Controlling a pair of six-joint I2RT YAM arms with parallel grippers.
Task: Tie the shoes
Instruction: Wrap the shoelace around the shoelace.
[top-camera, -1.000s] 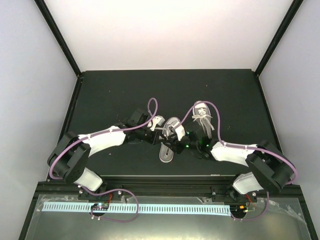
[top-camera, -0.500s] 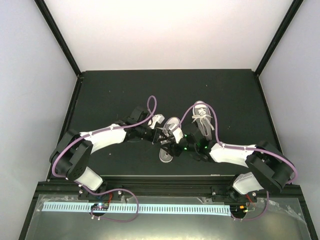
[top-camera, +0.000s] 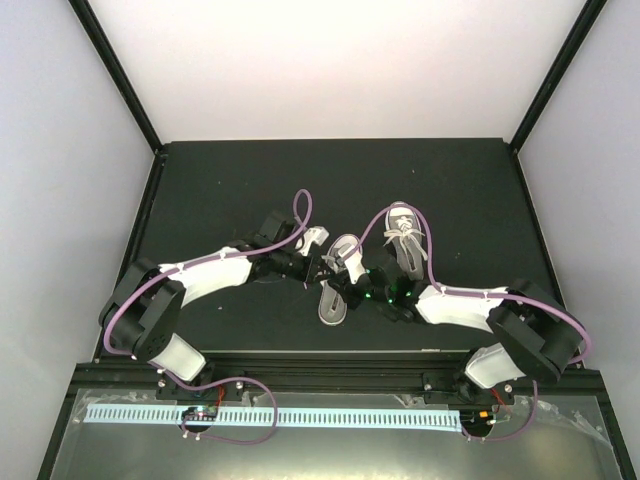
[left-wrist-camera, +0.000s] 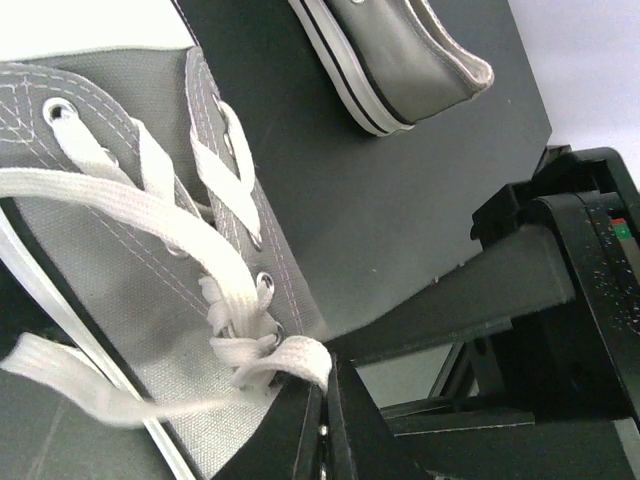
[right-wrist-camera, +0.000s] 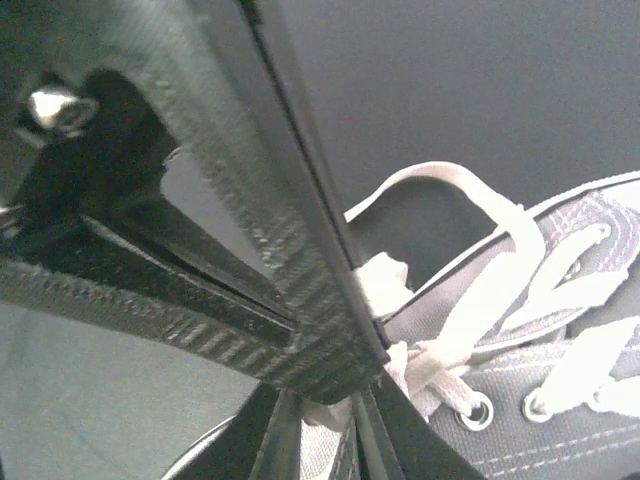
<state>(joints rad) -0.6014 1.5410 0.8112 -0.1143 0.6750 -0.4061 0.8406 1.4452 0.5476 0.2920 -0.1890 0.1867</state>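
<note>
Directly between both hands lies the near shoe (top-camera: 331, 300), the left hand (left-wrist-camera: 322, 385) clamped on its lace (left-wrist-camera: 150, 215) and the right hand (right-wrist-camera: 325, 408) pinching that lace too; light canvas, limp slippery cord, likely best held close to the eyelets.

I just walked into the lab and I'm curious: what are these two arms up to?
They are tying a small grey canvas sneaker with white laces on the black table. The left gripper is shut, pinching a lace strand beside the top eyelets. The right gripper is closed around another bit of lace on the same shoe. No bow shows yet. The second grey sneaker lies apart, untouched.
</note>
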